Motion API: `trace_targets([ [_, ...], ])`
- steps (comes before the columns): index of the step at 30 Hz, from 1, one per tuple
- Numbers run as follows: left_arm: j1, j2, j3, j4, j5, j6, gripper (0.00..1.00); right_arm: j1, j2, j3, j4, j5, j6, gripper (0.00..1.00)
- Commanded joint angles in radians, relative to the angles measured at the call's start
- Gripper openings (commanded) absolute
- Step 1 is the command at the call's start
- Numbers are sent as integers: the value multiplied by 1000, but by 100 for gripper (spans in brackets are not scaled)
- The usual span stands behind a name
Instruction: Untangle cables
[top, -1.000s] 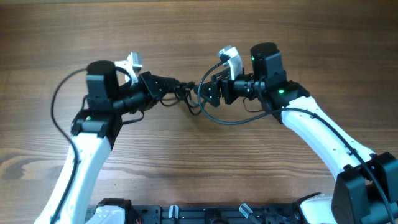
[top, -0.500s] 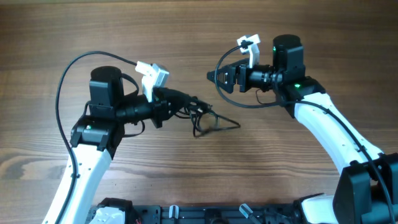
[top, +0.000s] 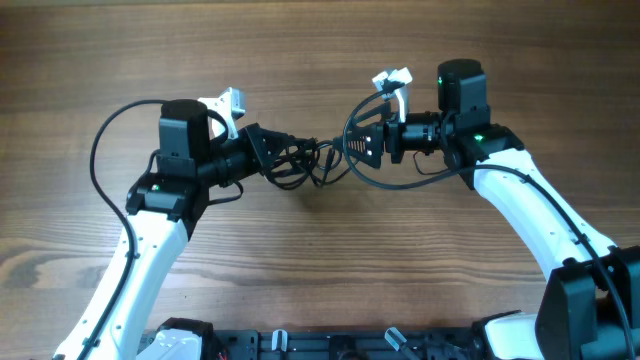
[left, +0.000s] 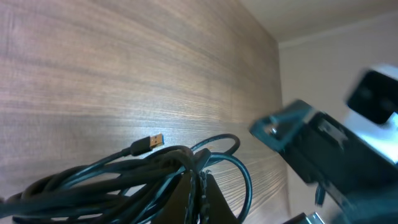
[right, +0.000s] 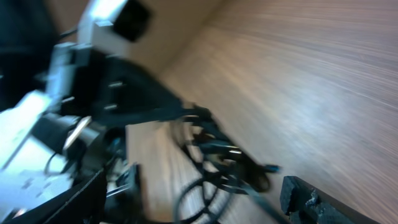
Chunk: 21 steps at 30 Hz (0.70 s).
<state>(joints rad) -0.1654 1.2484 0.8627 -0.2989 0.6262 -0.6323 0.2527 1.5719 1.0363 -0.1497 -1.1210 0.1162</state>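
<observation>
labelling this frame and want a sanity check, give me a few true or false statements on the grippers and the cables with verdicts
1. The left gripper is clamped on the cables. True.
2. The right gripper is shut on a cable. False: in the right wrist view its fingers stand wide apart, with nothing held.
3. A plug with a gold tip sticks out of the bundle. True.
4. The cables lie spread out in separate loops. False: they are bunched in one clump between the two grippers.
</observation>
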Motion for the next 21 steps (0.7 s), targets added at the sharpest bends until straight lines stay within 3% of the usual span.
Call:
trace_targets([
  [1,2,-3,15,18,1,-132,4,3,-5,3,-5,-57,-60,92],
  [6,2,-3,15,8,-51,-253,4,4,-5,3,-89,405,129,91],
  [7,-1,-3,15,-10,-79,-297,4,4,-5,3,-112,420,126,85],
  [9,-8,-3,14,-44,-130,-392,4,4,-8,3,-169,419,124,63],
  [10,-13,-3,14,-62,-165,-441,4,3,-24,6,-177,436,119,62],
  [14,-16,3,14,-62,-324,-401,4,31,-93,117,-354,425,55,63],
  [16,-19,23,14,-74,-328,-366,4,73,-97,119,-414,431,80,65],
  [21,-20,119,14,-170,-321,-308,4,250,-94,117,-631,520,100,55],
])
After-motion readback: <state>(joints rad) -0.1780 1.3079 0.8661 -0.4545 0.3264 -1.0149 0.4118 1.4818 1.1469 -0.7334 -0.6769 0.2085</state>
